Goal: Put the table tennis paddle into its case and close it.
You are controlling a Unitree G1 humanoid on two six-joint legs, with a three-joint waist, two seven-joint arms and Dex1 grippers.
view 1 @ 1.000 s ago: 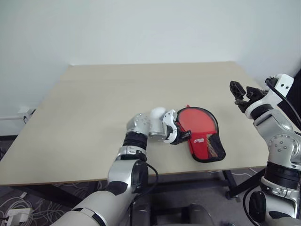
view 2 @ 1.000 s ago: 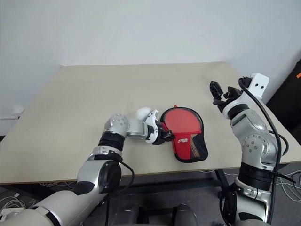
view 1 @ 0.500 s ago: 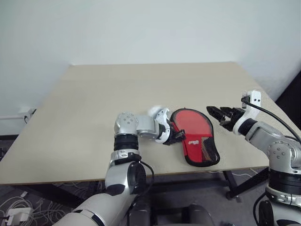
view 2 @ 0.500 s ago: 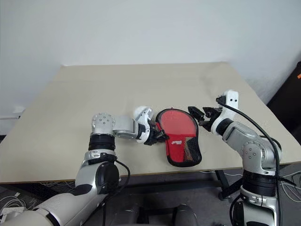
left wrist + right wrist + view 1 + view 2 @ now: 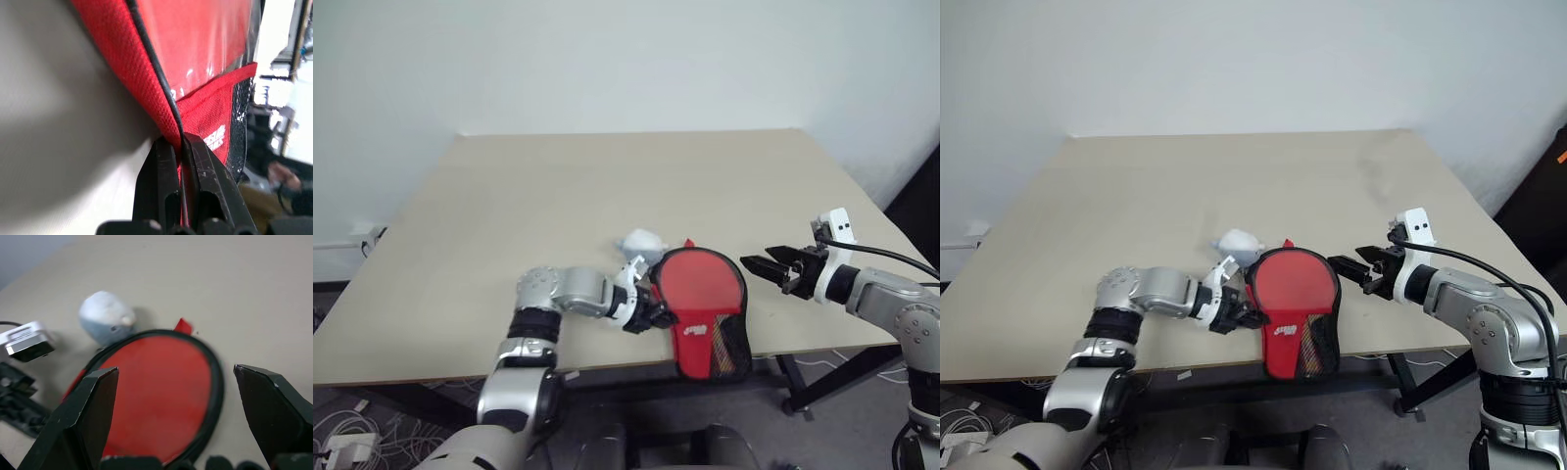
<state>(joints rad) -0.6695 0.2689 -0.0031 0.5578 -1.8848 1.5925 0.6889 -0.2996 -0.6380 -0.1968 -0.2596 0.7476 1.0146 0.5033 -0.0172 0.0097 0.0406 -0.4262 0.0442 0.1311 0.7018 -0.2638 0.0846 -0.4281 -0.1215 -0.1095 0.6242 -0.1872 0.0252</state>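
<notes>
The case, red with black trim and a black mesh lower part, lies at the table's front edge, and its lower end hangs over that edge. My left gripper is shut on the case's left rim; the left wrist view shows the fingers pinching the black trim. A glossy red face shows behind a clear panel. I cannot tell the table tennis paddle apart from the case, and its handle is hidden. My right gripper hovers open just right of the case, pointing at it.
A small white lump sits on the beige table just behind the case's upper left. The table's right edge is close behind my right arm. A white wall stands beyond the far edge.
My left gripper has dragged the case left and toward the front edge, so its lower end now overhangs. My right gripper has come down and turned level beside the case.
</notes>
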